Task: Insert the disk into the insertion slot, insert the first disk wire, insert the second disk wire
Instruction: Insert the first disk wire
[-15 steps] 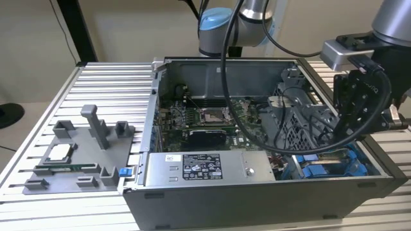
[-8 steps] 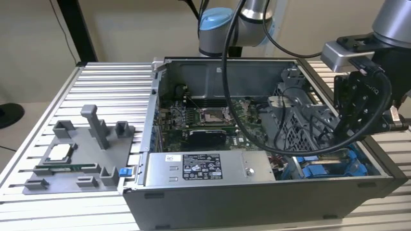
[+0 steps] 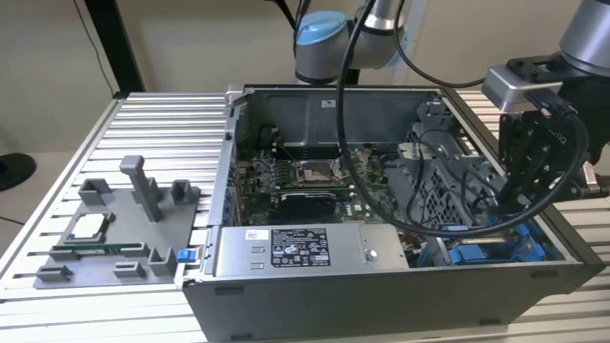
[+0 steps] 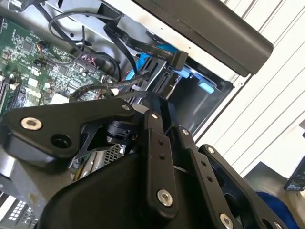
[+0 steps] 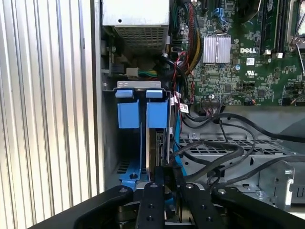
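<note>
Blue-railed insertion slot [image 5: 128, 112] | first wrist view: disk [image 5: 155, 148] edge-on | exterior view: pincer [image 3: 518, 200] above

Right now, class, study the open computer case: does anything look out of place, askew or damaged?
Nothing looks damaged or spilled. The only untidy thing: black cables sprawl loosely across the grey perforated cage beside the insertion slot, close to where the gripper reaches in.

Blue-railed insertion slot [image 5: 142, 110], green motherboard [image 5: 238, 71], black cables [image 3: 341, 107], silver ribbed table [image 5: 47, 119]
</note>
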`<action>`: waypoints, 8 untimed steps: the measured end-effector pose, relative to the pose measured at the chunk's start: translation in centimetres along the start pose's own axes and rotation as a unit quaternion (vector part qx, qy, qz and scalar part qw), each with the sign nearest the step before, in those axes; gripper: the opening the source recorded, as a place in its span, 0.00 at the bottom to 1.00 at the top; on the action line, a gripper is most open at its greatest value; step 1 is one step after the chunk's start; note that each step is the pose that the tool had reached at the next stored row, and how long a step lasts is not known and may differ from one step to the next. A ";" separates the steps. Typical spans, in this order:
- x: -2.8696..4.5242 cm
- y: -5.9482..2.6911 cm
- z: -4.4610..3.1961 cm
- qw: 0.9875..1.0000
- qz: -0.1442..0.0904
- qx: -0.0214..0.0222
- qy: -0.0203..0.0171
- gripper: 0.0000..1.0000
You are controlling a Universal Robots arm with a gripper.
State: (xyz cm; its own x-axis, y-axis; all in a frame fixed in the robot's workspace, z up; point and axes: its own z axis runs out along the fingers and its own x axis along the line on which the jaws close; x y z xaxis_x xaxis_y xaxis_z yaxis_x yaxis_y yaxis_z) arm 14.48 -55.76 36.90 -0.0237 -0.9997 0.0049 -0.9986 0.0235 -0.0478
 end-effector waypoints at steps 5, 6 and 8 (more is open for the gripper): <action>0.42 -0.52 0.29 1.000 0.001 -0.003 -0.016 0.00; 0.49 -0.57 0.34 1.000 0.001 -0.004 -0.019 0.00; 0.79 -0.67 0.45 1.000 0.001 -0.005 -0.025 0.00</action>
State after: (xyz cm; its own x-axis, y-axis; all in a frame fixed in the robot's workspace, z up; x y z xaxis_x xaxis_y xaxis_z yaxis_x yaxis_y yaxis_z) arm 15.15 -56.57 36.50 -0.0239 -0.9987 -0.0457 -0.9990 0.0256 -0.0373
